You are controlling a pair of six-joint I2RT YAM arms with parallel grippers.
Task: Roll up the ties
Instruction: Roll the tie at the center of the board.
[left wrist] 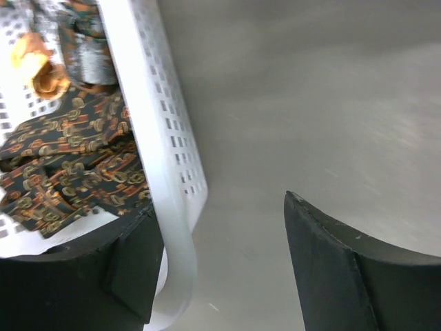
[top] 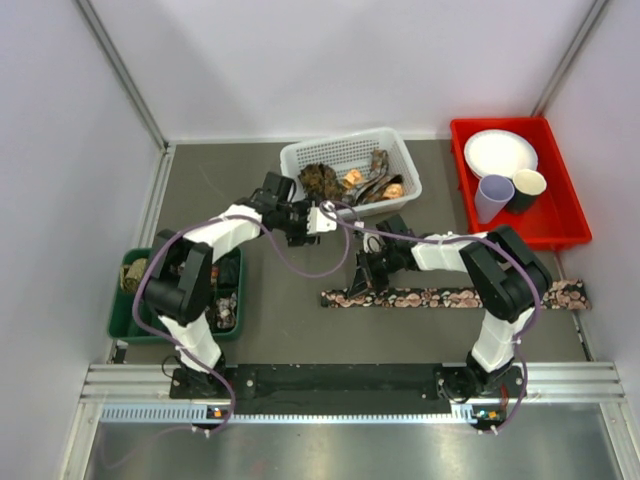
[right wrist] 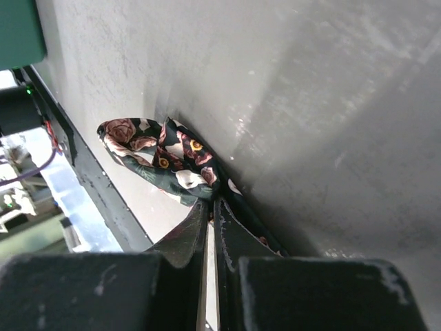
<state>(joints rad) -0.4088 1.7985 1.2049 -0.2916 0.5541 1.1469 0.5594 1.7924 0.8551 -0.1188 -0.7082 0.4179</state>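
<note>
Right gripper (right wrist: 210, 208) is pinching the rose-print tie's (right wrist: 158, 155) looped end; rolling is apparently starting, with winding needed next. Left gripper (left wrist: 219, 207) is gaping wide.

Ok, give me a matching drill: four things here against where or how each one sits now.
Things:
1 left gripper
2 right gripper
3 plate
4 green bin

States:
A in the red tray
B open at the basket wall
C left edge of the table
D shut on the tie

Pairs: 1-B, 2-D, 3-A, 4-C
</note>
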